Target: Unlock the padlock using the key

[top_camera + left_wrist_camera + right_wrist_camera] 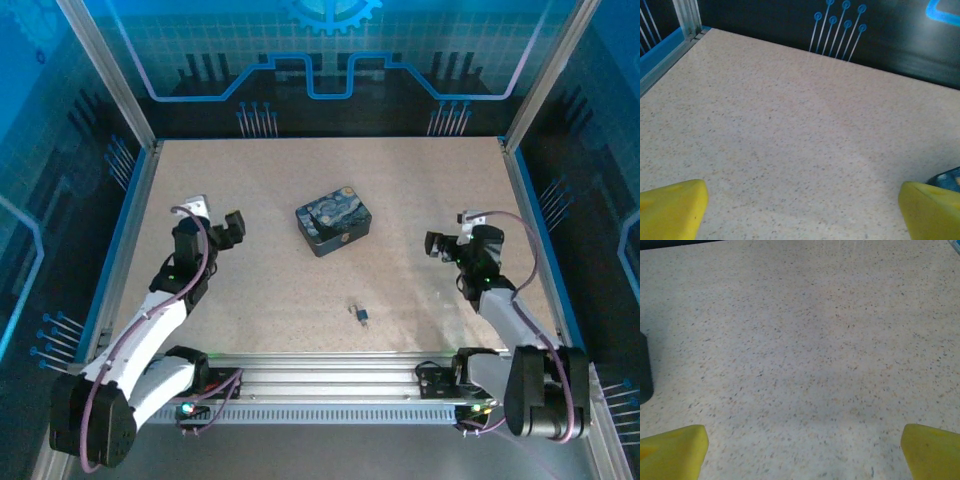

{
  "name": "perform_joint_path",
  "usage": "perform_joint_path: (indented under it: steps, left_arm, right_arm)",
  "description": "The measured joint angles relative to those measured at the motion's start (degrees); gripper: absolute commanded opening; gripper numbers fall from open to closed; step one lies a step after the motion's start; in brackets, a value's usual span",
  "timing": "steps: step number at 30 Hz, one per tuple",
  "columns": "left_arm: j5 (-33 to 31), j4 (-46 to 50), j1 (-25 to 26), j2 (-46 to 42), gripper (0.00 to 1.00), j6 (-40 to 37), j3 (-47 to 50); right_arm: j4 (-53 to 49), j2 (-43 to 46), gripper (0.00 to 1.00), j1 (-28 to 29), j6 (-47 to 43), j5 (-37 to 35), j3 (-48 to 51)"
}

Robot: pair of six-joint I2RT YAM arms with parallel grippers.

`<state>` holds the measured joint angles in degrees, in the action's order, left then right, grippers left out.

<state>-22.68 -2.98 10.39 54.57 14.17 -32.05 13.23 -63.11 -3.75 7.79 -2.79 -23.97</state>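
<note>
Centrally, padlock [361,316] on speckled table [260,290].

The table [420,190] offers open passage along its left, right and far edges. Only the dark blue tin [334,220] at its middle and the small padlock [361,314] toward the near edge stand in the way.

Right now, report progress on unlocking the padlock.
Nothing looks done. The padlock lies on the table between the arms, and the key is too small to make out. Nothing is in hand: the left pincer and right pincer are open, empty and far from it. Everything remains: grasp, insert key, turn.
</note>
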Motion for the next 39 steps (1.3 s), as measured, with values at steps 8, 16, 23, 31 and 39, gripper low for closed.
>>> perform_joint_path:
  steps: [8,16,23,31,39]
  left_arm:
    - [-1.6,-4.0,-0.2,4.8,0.99,-2.6,1.4]
    - [-1.6,-6.8,-0.6,6.5,0.99,-3.8,2.0]
    - [-1.5,-7.6,-0.9,7.6,0.99,-3.8,2.3]
    - [-1.5,-9.6,-1.4,10.5,0.99,-3.9,2.7]
    - [-1.2,-14.6,-1.5,13.1,0.99,-5.7,4.8]
  right_arm:
    - [16.7,-10.3,1.00,-0.2,-0.8,1.2,2.7]
    - [28.1,-16.6,1.00,0.2,-2.0,6.0,3.1]
    - [30.7,-22.7,1.00,3.7,-5.6,5.8,1.8]
    - [29.8,-22.9,1.00,6.1,-7.5,3.2,0.0]
    - [29.8,-22.9,1.00,6.1,-7.9,2.3,0.0]
